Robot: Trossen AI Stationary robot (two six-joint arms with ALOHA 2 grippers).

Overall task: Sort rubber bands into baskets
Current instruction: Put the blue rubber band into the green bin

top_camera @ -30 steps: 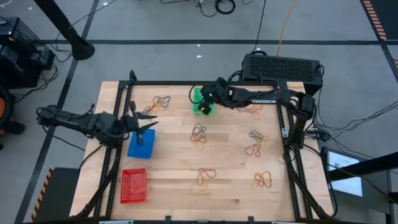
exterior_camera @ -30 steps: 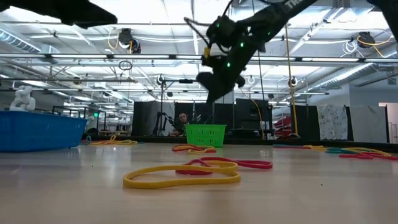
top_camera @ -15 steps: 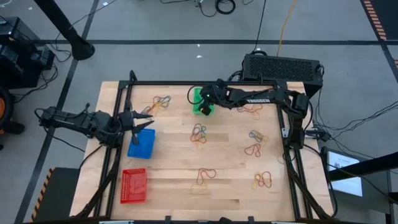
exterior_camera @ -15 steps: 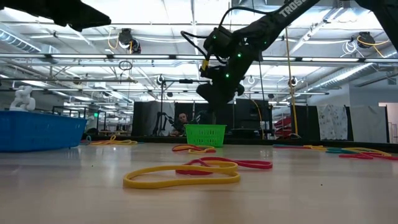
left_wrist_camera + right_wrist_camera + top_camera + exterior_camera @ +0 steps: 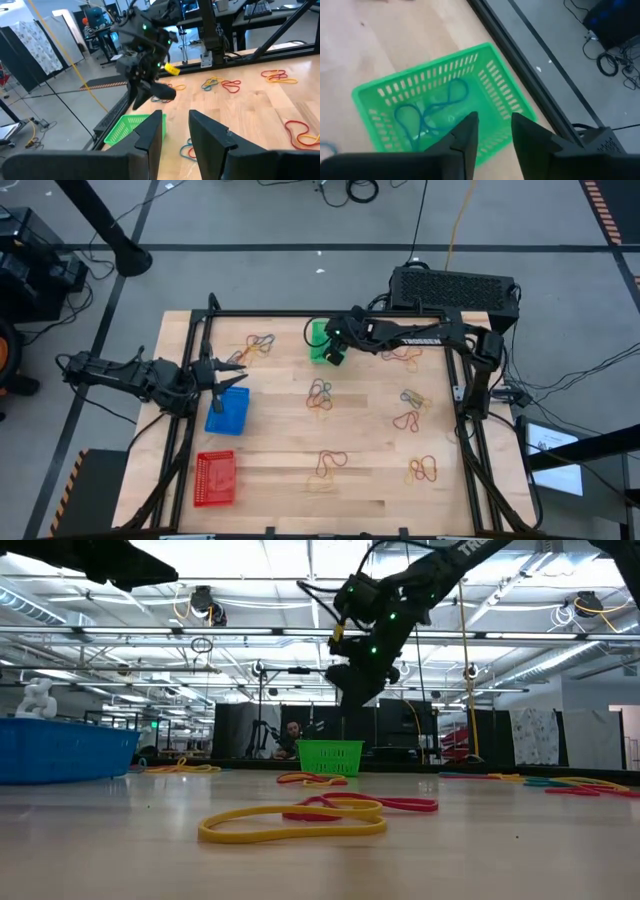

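2 dark bands [image 5: 427, 116] lie in green basket [image 5: 507, 107] (right gripper [image 5: 492, 131] above, parted).

The green basket [image 5: 445, 100] sits at the far edge of the table, with dark blue bands [image 5: 427, 117] lying inside it. The blue basket [image 5: 227, 411] and red basket [image 5: 215, 478] sit on the left side. Red and yellow rubber bands [image 5: 419, 470] lie scattered in little piles.
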